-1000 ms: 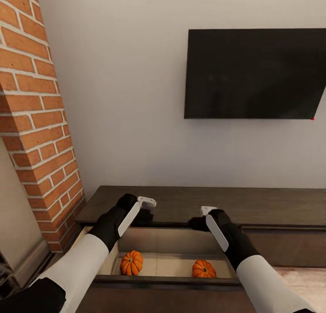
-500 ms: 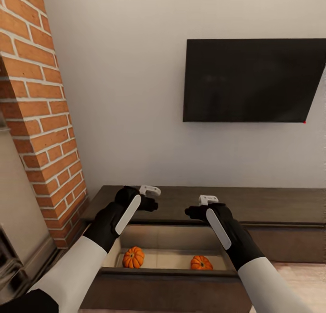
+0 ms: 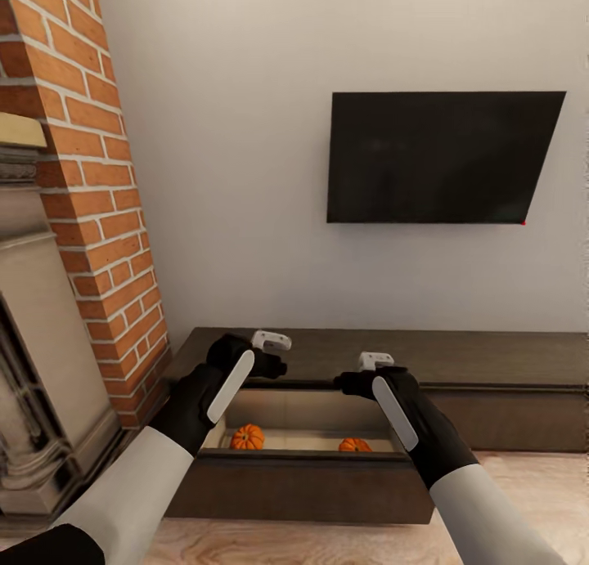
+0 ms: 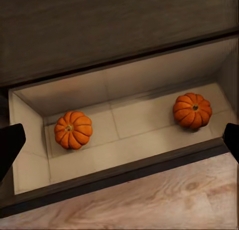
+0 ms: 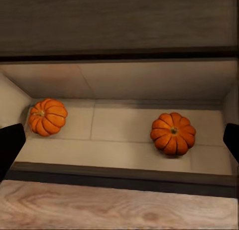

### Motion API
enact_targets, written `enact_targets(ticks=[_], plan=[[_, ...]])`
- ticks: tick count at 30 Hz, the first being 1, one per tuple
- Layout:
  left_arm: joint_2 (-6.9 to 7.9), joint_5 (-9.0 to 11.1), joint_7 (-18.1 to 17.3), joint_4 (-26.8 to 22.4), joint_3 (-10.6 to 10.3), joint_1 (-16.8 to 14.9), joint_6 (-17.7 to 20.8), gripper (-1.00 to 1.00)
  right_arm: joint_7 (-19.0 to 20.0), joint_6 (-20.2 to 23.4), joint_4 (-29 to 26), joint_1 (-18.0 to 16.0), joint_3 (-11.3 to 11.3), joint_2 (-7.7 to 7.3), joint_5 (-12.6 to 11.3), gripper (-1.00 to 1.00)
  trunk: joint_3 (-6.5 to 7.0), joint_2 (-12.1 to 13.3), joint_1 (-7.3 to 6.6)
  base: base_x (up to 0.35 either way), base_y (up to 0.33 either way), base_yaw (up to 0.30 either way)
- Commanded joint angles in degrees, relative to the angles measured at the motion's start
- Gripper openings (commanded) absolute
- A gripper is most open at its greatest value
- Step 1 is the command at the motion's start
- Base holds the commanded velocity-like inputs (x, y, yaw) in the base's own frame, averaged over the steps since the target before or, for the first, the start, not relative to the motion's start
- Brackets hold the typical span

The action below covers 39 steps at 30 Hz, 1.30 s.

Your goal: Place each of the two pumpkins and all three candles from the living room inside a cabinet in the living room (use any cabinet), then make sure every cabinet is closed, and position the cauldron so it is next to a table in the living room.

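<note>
Two pumpkins, small, round, orange and deeply ribbed, each with a short dark stem, lie well apart on the pale beige floor of an open drawer point(image 3: 303, 434) in the cabinet point(image 3: 491, 360): the left pumpkin point(image 3: 247, 437) near the drawer's left wall, the right pumpkin point(image 3: 355, 445) toward its right side, both partly hidden behind the drawer's front edge in the head view. The cabinet is a long, low unit of dark-brown wood with a matte top and flat, handleless fronts; the drawer interior is smooth and light, with faint panel seams. The left gripper point(image 3: 274, 360) and right gripper point(image 3: 348, 381) hover above the drawer, facing each other; both stand wide apart at the fingertips and hold nothing. Beyond the cabinet rise a plain white wall point(image 3: 229, 181) carrying a flat black television point(image 3: 442, 156), a red-brick chimney column point(image 3: 98, 189), a beige stone fireplace point(image 3: 41, 369), and pale wood-grain floor point(image 3: 327, 544).
</note>
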Motion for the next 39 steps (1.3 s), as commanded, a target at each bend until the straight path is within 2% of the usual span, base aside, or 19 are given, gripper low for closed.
enact_targets(ticks=[1,39], plan=[[0.01,0.6,0.6,-0.1,-0.1,0.0,0.2,1.0,-0.6,0.1,-0.1,0.0,0.1,-0.03,-0.6,1.0,0.12,0.4,-0.27,-0.34,0.0,0.0],[0.1,0.6,0.6,0.4,-0.1,0.0,0.2,1.0,-0.6,0.1,0.1,0.0,0.0,-0.09,-0.5,1.0,6.94,15.6,-8.62,-0.332,0.0,0.0]])
